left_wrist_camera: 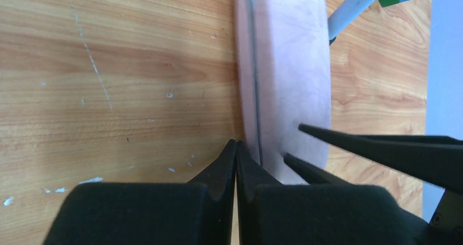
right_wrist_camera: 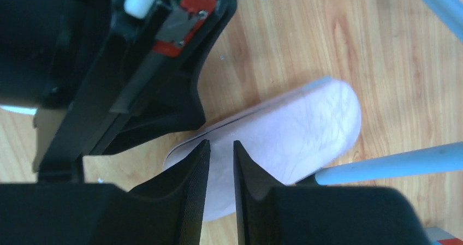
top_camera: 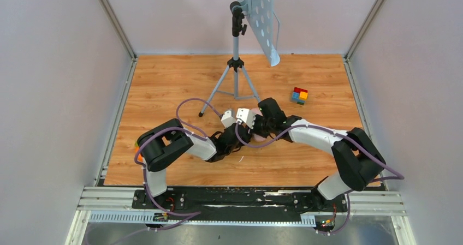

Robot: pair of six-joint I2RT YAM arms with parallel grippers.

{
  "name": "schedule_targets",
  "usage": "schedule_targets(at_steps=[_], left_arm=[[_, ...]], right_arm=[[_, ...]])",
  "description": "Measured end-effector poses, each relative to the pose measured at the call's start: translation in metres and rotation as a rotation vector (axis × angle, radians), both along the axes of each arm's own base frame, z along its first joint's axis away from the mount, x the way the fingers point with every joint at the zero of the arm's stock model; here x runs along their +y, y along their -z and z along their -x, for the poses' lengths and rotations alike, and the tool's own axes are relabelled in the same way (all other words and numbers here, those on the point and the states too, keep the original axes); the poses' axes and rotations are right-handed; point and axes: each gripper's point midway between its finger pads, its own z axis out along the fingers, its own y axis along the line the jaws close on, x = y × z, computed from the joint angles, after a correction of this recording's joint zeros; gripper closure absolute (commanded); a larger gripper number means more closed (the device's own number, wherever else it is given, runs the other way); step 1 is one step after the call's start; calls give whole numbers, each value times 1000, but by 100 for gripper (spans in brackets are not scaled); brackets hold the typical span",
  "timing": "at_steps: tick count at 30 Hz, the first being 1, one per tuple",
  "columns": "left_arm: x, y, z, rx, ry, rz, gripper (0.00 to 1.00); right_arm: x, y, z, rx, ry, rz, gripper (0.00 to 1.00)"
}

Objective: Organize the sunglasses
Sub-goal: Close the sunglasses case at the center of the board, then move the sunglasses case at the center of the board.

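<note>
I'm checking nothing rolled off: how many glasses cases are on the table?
1. The pale pink case lies on the table at the tips of the left hand and right hand, by a tripod leg. Another could hide beneath the arms.

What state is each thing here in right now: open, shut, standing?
Pink case: closed, lying on the table.
Left gripper: shut, empty, tips beside the case.
Right gripper: jaws a narrow gap apart over the case; grip unclear.
Tripod: standing upright.
</note>
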Motion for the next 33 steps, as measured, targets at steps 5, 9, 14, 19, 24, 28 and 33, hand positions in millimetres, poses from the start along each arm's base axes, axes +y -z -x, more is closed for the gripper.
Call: schedule_targets(at_steps=[5, 9, 14, 19, 24, 28, 33], left_arm=[[1, 0, 4, -5, 3, 30, 100], [10, -8, 13, 7, 10, 32, 98], [20, -40, 34, -8, 44, 50, 83], [30, -68, 56, -47, 93, 30, 62], [56, -81, 75, -63, 104, -16, 52], [84, -91, 86, -82, 98, -31, 50], [112, -102, 96, -108, 84, -41, 50]], right_arm=[[-3, 3, -4, -12, 34, 27, 74], [-22, -14, -4, 1, 77, 33, 73], [-37, -70, -2, -64, 140, -49, 38], [-41, -76, 6, -39, 172, -65, 20], [-44, -39, 5, 108, 223, 0, 19], [-43, -15, -7, 220, 287, 30, 18], [-37, 1, -19, 284, 332, 42, 18]])
